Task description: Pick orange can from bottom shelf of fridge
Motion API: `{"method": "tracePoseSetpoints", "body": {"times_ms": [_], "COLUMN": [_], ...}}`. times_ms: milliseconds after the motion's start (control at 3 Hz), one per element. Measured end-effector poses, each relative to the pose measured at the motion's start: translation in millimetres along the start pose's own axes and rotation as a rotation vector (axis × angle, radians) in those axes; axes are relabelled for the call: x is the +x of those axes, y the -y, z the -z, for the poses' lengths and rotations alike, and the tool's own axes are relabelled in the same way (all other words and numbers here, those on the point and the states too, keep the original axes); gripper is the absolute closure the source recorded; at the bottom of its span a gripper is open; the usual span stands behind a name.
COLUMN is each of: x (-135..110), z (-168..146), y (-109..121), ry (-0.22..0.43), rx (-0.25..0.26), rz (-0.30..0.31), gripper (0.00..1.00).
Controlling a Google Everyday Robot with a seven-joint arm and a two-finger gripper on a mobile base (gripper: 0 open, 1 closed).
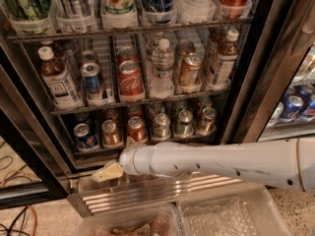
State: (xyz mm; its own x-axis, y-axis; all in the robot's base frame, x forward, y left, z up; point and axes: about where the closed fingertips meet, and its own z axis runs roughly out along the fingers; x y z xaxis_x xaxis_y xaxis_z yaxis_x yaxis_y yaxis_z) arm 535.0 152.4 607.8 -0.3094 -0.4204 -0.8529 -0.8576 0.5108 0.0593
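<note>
The fridge (275, 82) stands open with its wire racks in view. The bottom shelf (147, 142) holds a row of small cans. From the left these are a blue can (84, 134), the orange can (111, 132) with a golden amber body, a redder can (137, 128) and silver-topped cans further right. My gripper (108, 172) is at the end of the white arm (211, 163). It hangs in front of the ribbed steel base (142, 193), just below the orange can and apart from it. It holds nothing.
The middle rack carries bottles (58, 80), a blue can (93, 82) and a red can (130, 77). Behind the right glass door are blue cans (293, 107). Two clear plastic bins (231, 215) sit at the bottom edge. Cables (19, 215) lie on the floor at left.
</note>
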Motion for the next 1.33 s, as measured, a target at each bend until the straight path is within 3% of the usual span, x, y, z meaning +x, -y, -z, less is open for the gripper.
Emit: {"method": "tracePoseSetpoints", "body": {"times_ms": [333, 667, 1333], "x": [-1.6, 0.2, 28.2], "z": [2.5, -2.9, -28.4], "y": [-7.6, -13.1, -30.3], "ry": [-0.005, 0.005, 0.073], "rx": [-0.016, -0.007, 0.055], "rz": [-0.048, -0.046, -0.093], "gripper": [0.00, 0.00, 0.00]}}
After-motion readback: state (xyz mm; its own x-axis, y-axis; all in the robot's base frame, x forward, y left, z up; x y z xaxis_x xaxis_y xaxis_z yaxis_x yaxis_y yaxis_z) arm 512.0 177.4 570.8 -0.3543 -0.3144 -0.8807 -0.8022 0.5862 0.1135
